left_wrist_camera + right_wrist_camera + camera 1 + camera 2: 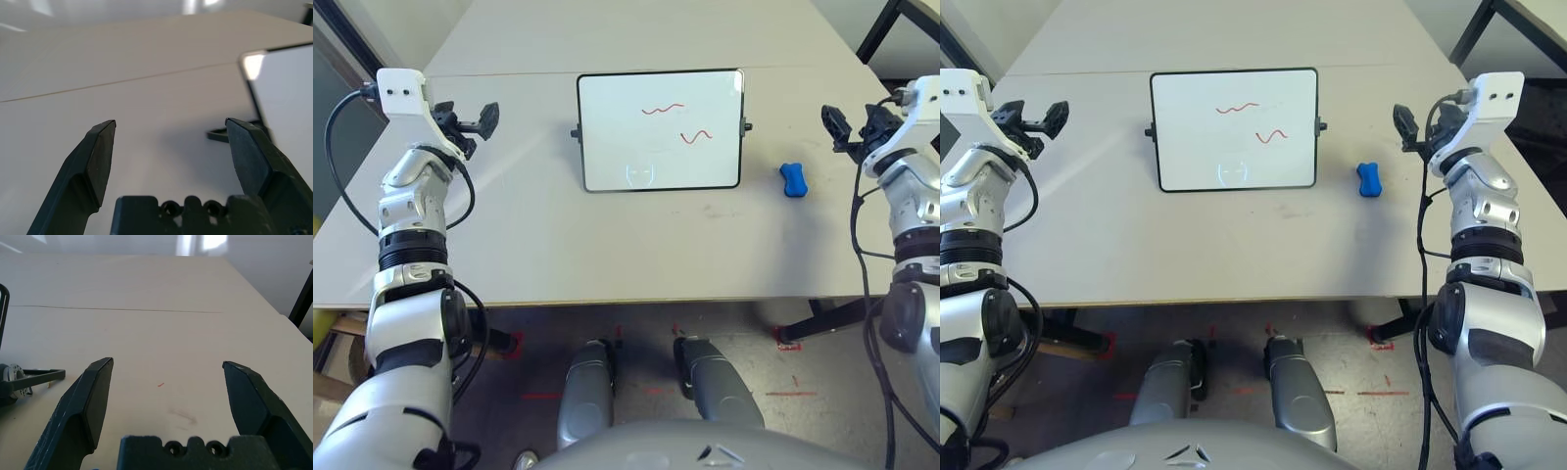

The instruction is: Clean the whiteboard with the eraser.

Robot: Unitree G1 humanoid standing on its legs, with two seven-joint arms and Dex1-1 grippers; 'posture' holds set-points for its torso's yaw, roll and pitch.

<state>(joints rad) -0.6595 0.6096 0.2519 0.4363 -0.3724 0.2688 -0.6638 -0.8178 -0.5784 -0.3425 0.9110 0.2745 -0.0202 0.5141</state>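
Your right gripper (847,125) hovers above the table (607,245) with its two black fingers spread wide and nothing between them. The eraser (793,179), a small blue peanut-shaped block, lies flat on the table just inward of those fingers and a little nearer to your body, well apart from them and untouched. Its long axis runs roughly away from you, tilted slightly. It sits just beside the right edge of the whiteboard (659,130), with a clear strip of table between the two.

Your left gripper (475,122) hovers on the far side of the board, fingers likewise parted and empty, so the right arm is much the nearer one for the pickup. Judging from this, the fingers would need to come down and close across the eraser's narrow waist.

The board stands propped on small side knobs and bears two red squiggles in its upper right part. In the right wrist view the eraser falls outside the picture; one knob and the board's edge sit at the margin.
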